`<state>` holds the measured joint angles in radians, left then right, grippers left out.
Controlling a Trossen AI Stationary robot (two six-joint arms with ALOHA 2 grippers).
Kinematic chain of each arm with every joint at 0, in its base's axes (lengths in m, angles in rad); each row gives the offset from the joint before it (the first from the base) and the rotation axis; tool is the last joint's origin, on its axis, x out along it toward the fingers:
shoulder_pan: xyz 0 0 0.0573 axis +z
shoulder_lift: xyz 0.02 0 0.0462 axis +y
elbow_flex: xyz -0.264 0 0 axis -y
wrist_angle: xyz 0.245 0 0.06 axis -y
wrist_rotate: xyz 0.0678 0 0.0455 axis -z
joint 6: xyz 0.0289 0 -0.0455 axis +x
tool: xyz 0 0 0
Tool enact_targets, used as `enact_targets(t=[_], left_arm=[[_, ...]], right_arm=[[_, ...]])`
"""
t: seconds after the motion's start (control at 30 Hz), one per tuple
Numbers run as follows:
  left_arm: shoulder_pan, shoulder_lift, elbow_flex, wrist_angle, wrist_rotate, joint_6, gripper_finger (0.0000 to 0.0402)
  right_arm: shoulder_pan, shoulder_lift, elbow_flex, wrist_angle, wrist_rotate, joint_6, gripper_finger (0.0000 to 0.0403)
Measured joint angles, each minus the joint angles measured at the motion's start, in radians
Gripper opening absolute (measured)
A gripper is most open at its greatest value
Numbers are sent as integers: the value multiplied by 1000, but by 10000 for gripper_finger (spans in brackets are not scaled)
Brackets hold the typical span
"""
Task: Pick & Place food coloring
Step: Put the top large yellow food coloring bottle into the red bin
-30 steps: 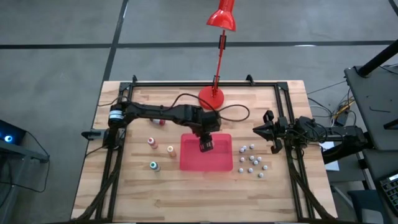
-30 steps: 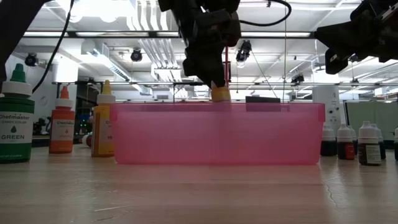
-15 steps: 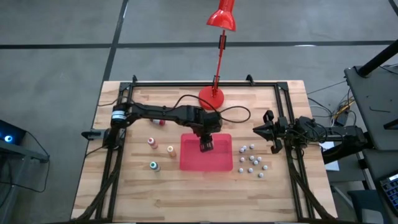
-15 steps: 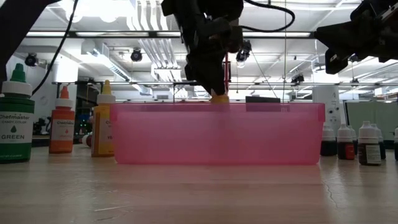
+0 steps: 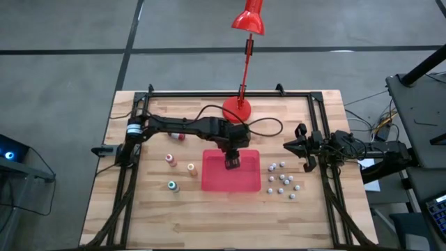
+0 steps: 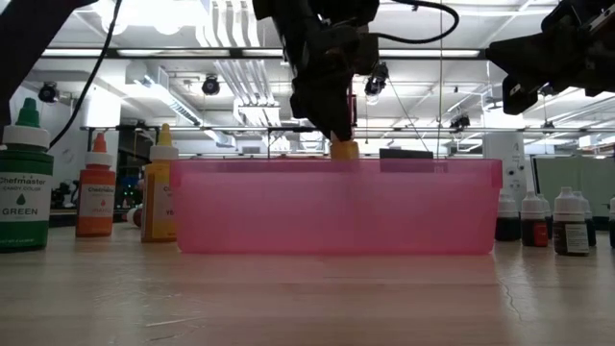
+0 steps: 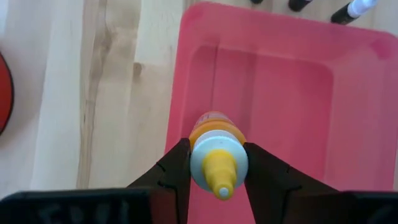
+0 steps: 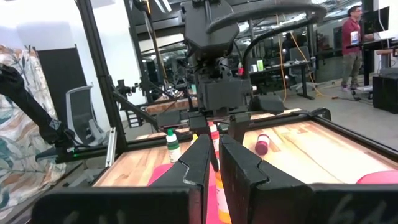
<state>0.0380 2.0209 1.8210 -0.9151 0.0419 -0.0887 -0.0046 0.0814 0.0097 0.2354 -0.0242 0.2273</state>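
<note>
The left gripper (image 5: 232,162) hangs over the red tray (image 5: 216,183), roughly above its middle and nearer the back wall, and it's clamped on a yellow-capped bottle of food coloring (image 7: 217,158) — the left wrist view shows the two dark fingers (image 7: 176,168) pressed against either side of the bottle with the tray floor right below. In the low view the bottle's yellow end (image 6: 343,149) pokes out just above the tray's rim (image 6: 336,161), so it looks held in the air rather than set down, though that's hard to be sure of through the pink wall.

The rest of the food coloring sits on the desk to the left of the tray: a green-capped bottle (image 5: 172,185) nearest the front edge, an orange one (image 5: 191,167) just beside the tray, a pinkish one (image 5: 168,159) a bit further left, and a red one (image 5: 181,137) lying back under the left arm.

The right gripper (image 5: 298,147) waits near the desk's right edge, fingers (image 8: 199,163) pinched together on nothing. A scatter of small white-capped dark bottles stands between it and the tray. A red lamp (image 5: 237,108) stands at the back edge.
</note>
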Motion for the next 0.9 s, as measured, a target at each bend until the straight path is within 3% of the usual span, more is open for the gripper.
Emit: enact_targets(t=[0.9], left_arm=[[1,0,-9,3,-36,63,97]], right_arm=[[0,0,0,0,0,-2,29]])
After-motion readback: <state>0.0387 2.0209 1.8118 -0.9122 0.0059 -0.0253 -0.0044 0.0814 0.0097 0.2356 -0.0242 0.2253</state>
